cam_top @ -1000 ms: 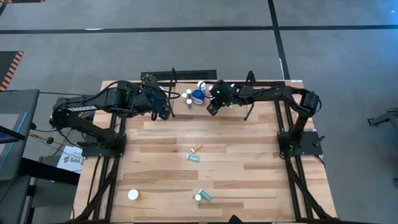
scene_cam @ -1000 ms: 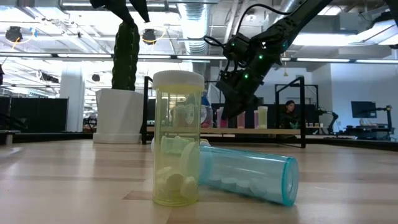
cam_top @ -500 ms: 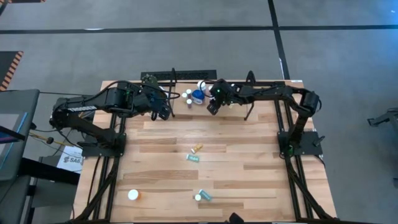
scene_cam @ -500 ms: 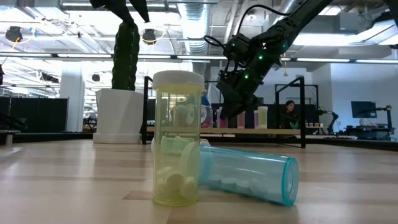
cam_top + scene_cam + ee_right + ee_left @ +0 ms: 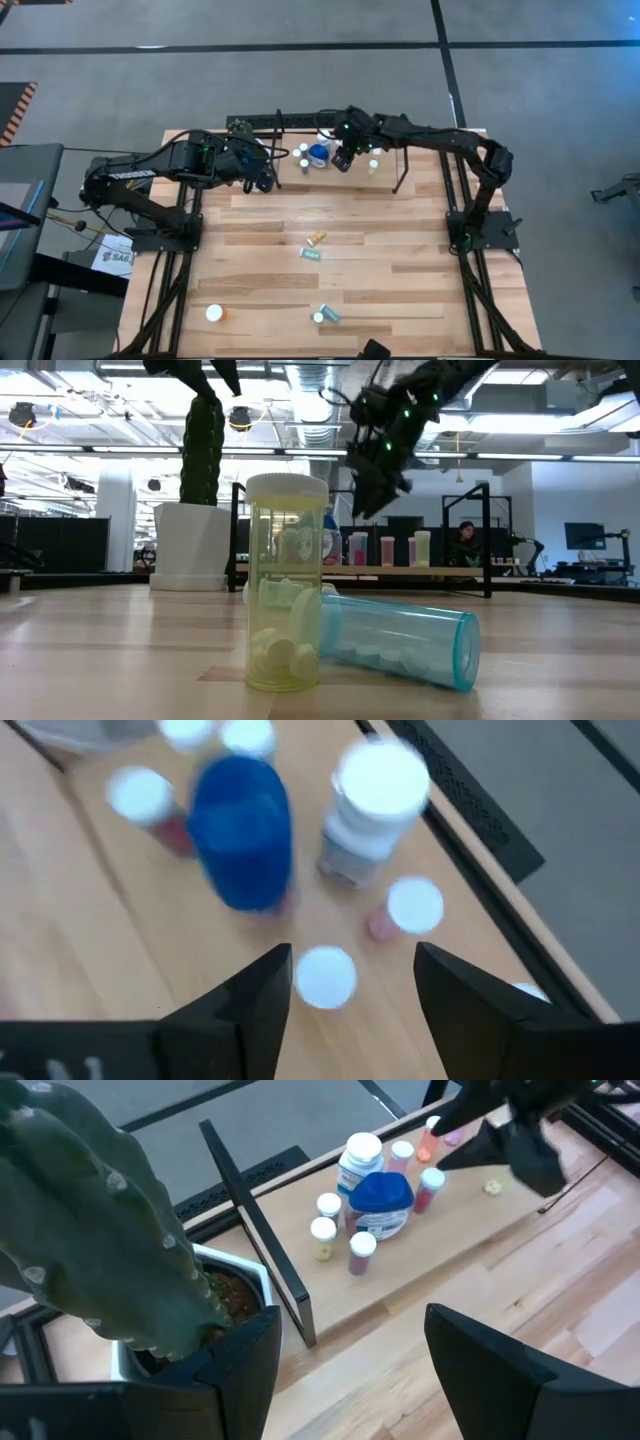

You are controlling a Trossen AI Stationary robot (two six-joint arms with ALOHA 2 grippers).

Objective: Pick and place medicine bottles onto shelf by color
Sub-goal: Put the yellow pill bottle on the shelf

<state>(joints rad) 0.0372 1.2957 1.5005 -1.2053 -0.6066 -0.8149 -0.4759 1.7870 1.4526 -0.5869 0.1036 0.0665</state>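
The shelf stands at the table's far edge and carries a group of upright bottles: the large blue one, a white one, and small pink and white-capped ones. A pale yellow bottle stands apart on the shelf's right part. My right gripper is open and empty. It hovers above the group, over a white cap. My left gripper is open and empty beside the cactus pot. On the table are an upright yellow bottle and a teal one lying on its side.
Loose bottles lie on the table: a teal one near the front edge and an orange white-capped one at the front left. The shelf's black posts and rails and the tall cactus stand close to my left gripper.
My right gripper has risen and gone toward the table's far edge, over the group of bottles around the blue one. The yellow bottle on the shelf, earlier under the arm in the high view, now shows. My left arm has kept still.
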